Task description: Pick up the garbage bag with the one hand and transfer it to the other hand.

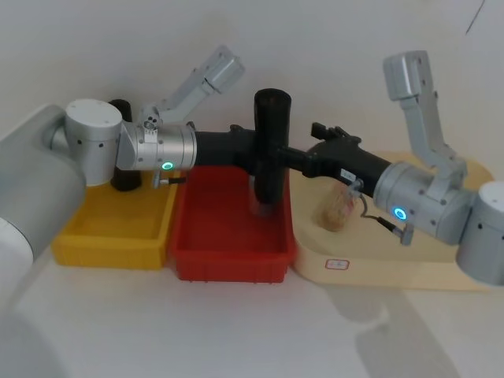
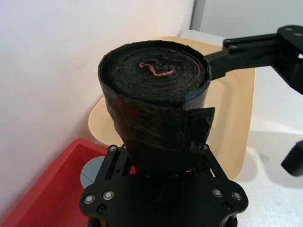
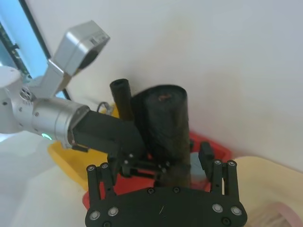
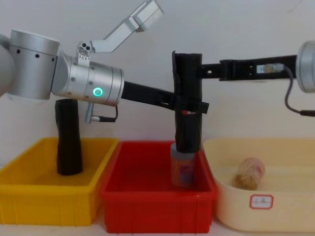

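Note:
The garbage bag [image 4: 188, 88] is a tall black shiny roll held upright above the red bin [image 4: 123, 196]. A bit of red label shows at its lower part. My left gripper [image 4: 189, 104], on the green-ringed arm, is shut on the roll's middle; it also appears in the head view [image 1: 256, 153] and in its own wrist view [image 2: 158, 151]. My right gripper [image 4: 195, 73], on the blue-ringed arm, reaches in from the right at the roll's upper part. In the right wrist view its fingers [image 3: 222, 172] stand wide on either side of the garbage bag [image 3: 163, 123], open.
A plain black roll [image 4: 68, 142] stands in the yellow bin [image 4: 44, 201] at left. A small grey-lidded jar [image 4: 183, 169] sits in the red bin right under the held roll. The cream tray [image 4: 275, 216] at right holds a beige lump [image 4: 248, 173]. A white wall is close behind.

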Robot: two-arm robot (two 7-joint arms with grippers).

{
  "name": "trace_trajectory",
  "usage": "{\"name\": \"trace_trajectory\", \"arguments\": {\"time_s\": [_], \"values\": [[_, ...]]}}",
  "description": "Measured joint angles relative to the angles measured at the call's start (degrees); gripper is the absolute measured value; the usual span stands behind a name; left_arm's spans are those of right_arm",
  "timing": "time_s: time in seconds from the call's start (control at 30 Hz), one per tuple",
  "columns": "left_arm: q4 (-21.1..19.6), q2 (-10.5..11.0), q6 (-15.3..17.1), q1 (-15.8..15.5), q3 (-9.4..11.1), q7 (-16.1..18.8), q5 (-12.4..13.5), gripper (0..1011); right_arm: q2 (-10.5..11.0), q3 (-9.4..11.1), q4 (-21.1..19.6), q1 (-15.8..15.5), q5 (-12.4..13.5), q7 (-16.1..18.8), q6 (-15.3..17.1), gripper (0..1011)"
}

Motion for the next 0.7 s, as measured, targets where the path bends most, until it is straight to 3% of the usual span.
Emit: {"name": "trace_trajectory", "arguments": {"time_s": [0.7], "values": [[-1.4,0.2,-0.1,1.0,0.2,1.1,0.3,433,-1.5,-3.6,6.7,7.2,0.8,3.1,0.4,1001]]}}
